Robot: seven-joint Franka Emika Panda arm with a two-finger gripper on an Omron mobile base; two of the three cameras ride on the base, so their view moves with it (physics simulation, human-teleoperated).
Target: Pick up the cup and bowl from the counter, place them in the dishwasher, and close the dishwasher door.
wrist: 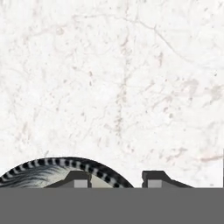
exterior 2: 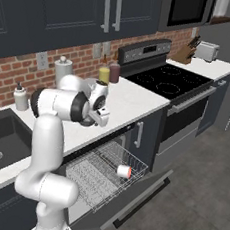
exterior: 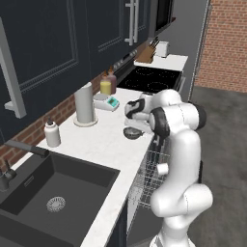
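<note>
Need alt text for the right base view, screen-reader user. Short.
A white robot arm bends over the counter, its gripper low at the counter's front edge above the dishwasher, whose dishwasher door hangs open. The cup lies on its side in the pulled-out wire rack; a black stove stands to the right.

The counter (exterior: 108, 140) is carrying the bowl (exterior: 131, 133) near its front edge, the tall grey cylinder (exterior: 84, 103) at ten o'clock of it, and the white pump bottle (exterior: 51, 133) at nine.
</note>
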